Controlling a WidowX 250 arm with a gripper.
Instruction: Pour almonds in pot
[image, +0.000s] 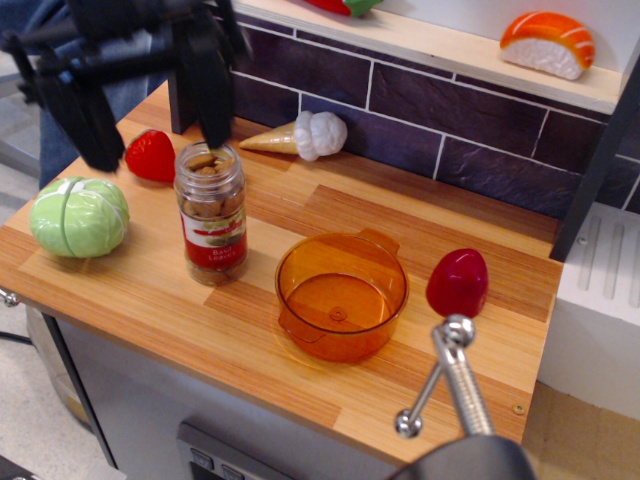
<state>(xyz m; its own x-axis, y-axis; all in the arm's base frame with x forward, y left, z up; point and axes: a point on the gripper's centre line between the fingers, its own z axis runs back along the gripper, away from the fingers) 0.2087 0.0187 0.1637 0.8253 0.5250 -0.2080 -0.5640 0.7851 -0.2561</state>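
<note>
Closest to me, a metal rod with a ball end (452, 375) juts up from the bottom edge, blurred and out of focus. Past it lies the wooden counter (250, 340), and on it the orange translucent pot (341, 295) stands upright and empty, with one small handle showing at its far rim. Just right of the pot, apart from it, stands a glossy dark-red egg-shaped toy (458, 282).

Left of the pot, near but not touching, the clear jar (211, 213) stands upright with the almonds (207, 200) showing through its upper half. Its label is red and white; there is print on it, but it is too small for me to read. Further left rests a pale green cabbage toy (79, 216), and behind the jar a red strawberry toy (151, 155).

The black gripper (145, 100) hangs above the jar's left shoulder, its two fingers spread wide, one over the strawberry side and one just above the jar mouth. It holds nothing and touches nothing.

Toward the tiled wall lies an ice cream cone toy (298, 135), and on the shelf above sits a salmon sushi toy (547, 44).
</note>
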